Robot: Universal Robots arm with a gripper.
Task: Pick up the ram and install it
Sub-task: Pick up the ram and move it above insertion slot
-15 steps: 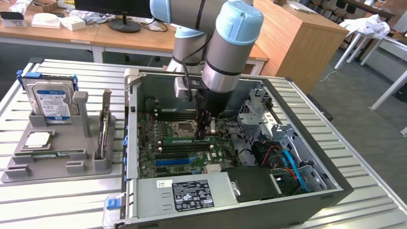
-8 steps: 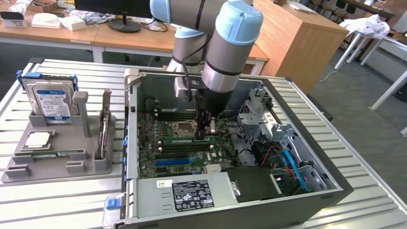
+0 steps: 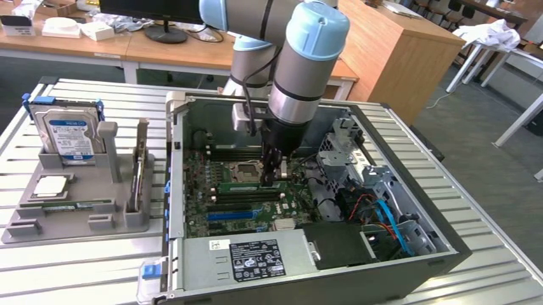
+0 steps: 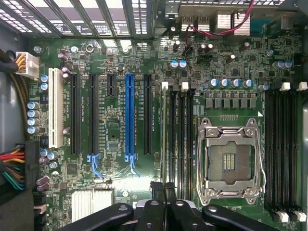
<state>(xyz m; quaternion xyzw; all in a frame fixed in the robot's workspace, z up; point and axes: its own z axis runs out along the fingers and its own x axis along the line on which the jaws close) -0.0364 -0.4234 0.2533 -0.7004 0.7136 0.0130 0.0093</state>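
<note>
Gripper tight on half-hidden ram

floor: grey carpet is showing past the slatted table
desks: light wood ones are running along the back
cabinet: wooden, standing off the table's far corner

arm: top cut off | ram: end hidden behind tool | power-supply label: unreadable

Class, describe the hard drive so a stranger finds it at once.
Start at the open computer case; on the exterior view's left sits a grey parts holder. The hard drive stands upright at its far end, the only boxy part with a blue-white label.
</note>
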